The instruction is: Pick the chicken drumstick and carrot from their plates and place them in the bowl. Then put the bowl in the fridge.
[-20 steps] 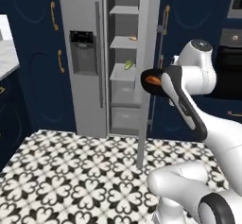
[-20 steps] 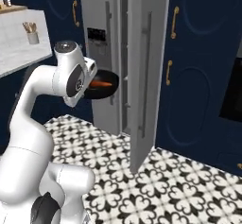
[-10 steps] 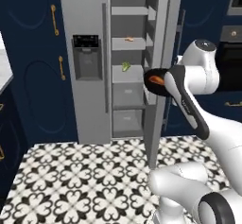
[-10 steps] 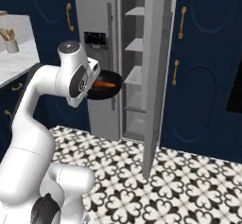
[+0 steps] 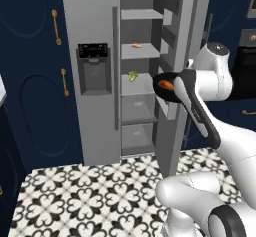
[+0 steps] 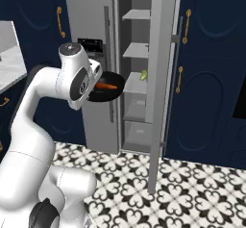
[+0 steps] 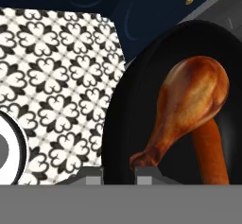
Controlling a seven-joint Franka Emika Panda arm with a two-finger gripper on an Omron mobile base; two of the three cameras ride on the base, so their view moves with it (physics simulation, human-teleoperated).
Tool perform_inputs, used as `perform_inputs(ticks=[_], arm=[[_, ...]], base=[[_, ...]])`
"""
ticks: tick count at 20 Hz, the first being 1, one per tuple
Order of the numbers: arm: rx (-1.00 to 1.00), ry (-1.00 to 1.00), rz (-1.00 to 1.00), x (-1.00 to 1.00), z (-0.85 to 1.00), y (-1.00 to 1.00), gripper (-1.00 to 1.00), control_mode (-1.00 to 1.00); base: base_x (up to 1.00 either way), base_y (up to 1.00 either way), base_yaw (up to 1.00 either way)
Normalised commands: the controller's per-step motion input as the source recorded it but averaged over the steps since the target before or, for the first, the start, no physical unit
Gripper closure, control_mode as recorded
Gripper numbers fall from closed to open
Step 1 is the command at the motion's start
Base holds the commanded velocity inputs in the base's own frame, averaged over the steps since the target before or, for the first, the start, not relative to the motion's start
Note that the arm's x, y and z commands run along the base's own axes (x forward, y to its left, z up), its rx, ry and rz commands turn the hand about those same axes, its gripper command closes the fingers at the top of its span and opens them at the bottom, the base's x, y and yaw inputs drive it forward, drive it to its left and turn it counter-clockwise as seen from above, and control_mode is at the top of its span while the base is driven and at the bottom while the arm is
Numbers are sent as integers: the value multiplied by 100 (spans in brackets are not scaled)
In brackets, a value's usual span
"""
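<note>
Bowl (image 7: 142,114), pinched at its rim by the fingers (image 7: 118,173), hangs before the open fridge (image 5: 137,81); drumstick (image 7: 189,105) lies over carrot (image 7: 210,152) inside. Risk: door edge at three o'clock could clip it and spill.

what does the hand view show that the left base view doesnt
Hand view alone: the reddish-brown chicken drumstick lying across the slim orange carrot inside the bowl.
Left base view alone: the tall grey fridge with its door open, pale shelves and a small green item.
Both: the glossy black bowl held over patterned floor tiles.
</note>
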Motion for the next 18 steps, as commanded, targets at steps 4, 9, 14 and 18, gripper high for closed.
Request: perform_inputs(ticks=[4,9,14,18], arm=[[0,0,0,0,0,0,100,100],[0,0,0,0,0,0,100,100],[0,0,0,0,0,0,100,100],[0,0,0,0,0,0,100,100]], base=[[74,26,-32],[88,37,-6],[84,18,-2],[63,34,-5]])
